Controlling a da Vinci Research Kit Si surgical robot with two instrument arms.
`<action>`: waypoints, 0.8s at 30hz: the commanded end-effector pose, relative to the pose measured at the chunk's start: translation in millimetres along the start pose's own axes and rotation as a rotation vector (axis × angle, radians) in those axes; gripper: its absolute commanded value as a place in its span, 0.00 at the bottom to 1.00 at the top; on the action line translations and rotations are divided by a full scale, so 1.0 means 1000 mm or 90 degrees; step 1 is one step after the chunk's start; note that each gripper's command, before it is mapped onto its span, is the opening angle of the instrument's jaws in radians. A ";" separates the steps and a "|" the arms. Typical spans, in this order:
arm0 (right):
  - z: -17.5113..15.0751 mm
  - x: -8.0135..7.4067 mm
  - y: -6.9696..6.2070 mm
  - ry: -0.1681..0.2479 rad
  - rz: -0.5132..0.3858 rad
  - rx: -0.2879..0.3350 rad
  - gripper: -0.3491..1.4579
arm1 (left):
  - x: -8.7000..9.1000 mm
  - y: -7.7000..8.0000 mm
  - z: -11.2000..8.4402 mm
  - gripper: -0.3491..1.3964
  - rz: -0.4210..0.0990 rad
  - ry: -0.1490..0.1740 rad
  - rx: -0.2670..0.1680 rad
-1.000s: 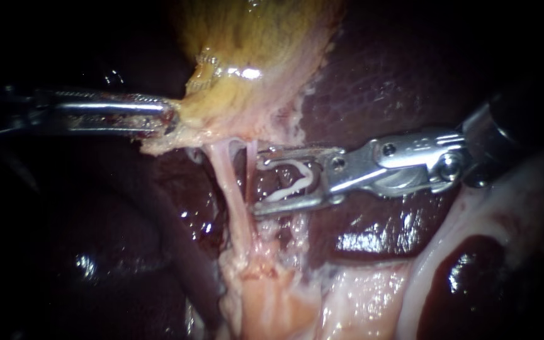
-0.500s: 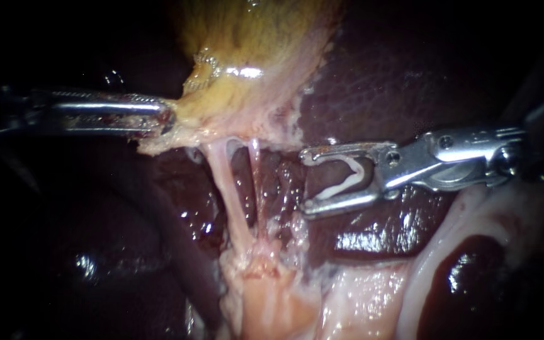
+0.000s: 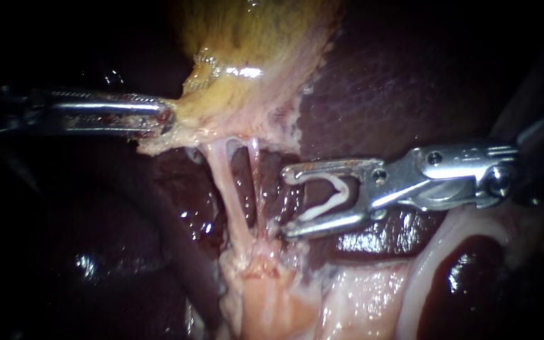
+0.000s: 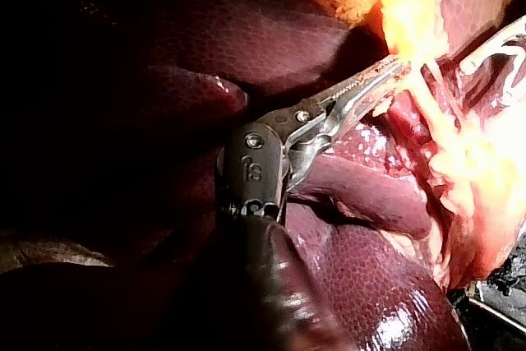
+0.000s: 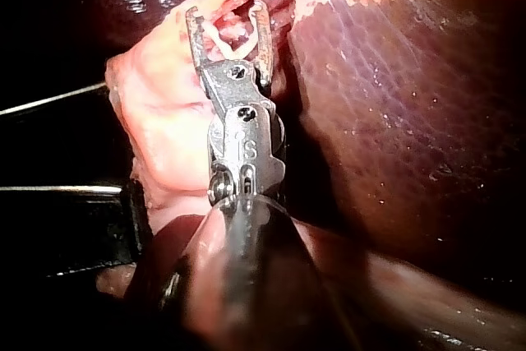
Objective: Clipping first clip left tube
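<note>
Yellow gallbladder (image 3: 253,56) tissue hangs over the dark liver (image 3: 398,82) in the endoscope view. The left instrument (image 3: 168,118) comes in level, and its hand is clamped on the gallbladder's lower edge. Below that edge two tubes run down side by side to pale tissue. The left tube (image 3: 228,189) is the thicker, pink one and the right tube (image 3: 256,182) is thin. The right instrument (image 3: 284,203) has its hand spread apart, with a white clip (image 3: 328,198) seated between the jaws. The jaw tips lie just beside the right tube, on the side away from the left tube. Neither tube is between the jaws, and the left tube is bare.

In the left wrist view the left instrument (image 4: 386,71) has its hand closed on the bright yellow tissue. Pale strands drop away just beyond its tip. Part of the right instrument (image 4: 501,55) shows past them, with its hand apart.

In the right wrist view the right instrument (image 5: 226,12) reaches over pale tissue with liver beside it. Its hand is spread, and the clip (image 5: 226,34) is cradled between the jaws. Pink strands cross just ahead of the tips, and I cannot tell which tube is which there.
</note>
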 end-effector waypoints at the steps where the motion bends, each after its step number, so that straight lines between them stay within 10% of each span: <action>1: 0.0004 -0.0001 -0.0001 0.001 0.009 0.000 0.44 | 0.0000 0.0000 0.0000 0.00 0.000 0.000 0.000; 24: 0.0075 -0.0052 0.0014 -0.005 0.070 0.006 0.45 | 0.0000 0.0000 0.0000 0.00 0.000 0.000 0.000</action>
